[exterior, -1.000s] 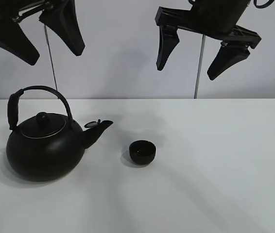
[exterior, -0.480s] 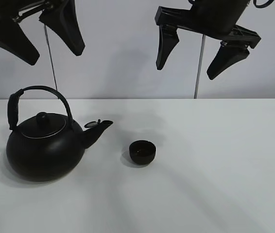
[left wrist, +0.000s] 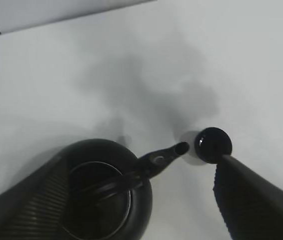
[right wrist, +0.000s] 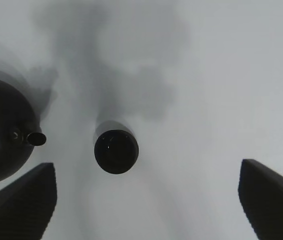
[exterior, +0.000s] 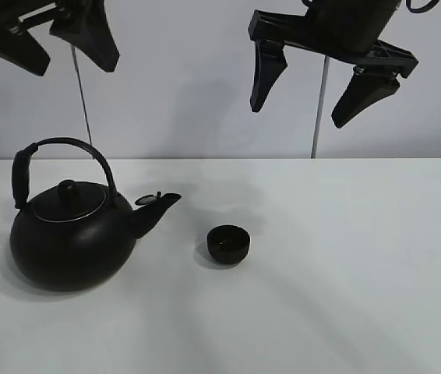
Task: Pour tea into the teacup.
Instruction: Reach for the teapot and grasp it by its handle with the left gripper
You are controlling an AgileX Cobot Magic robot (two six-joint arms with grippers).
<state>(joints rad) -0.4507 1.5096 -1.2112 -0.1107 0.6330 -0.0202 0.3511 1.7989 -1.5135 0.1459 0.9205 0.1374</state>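
Observation:
The small black handleless teacup [exterior: 228,243] stands upright on the white table, just right of the spout of the big black kettle [exterior: 72,241]. The kettle sits at the left with its arched handle up. My left gripper [exterior: 74,65] is open and empty, high above the kettle. My right gripper [exterior: 298,113] is open and empty, high above and a little right of the cup. The left wrist view shows the kettle [left wrist: 106,195] and the cup [left wrist: 213,145] far below its fingers [left wrist: 251,200]. The right wrist view shows the cup [right wrist: 116,151] and the kettle [right wrist: 4,132].
The white table [exterior: 361,257] meets a pale wall at the back. Two thin vertical rods [exterior: 320,109] stand against the wall behind the arms. Nothing else stands on the table.
My left gripper has risen, so less of its fingers shows at the top of the exterior view. The right gripper, kettle and cup have not moved.

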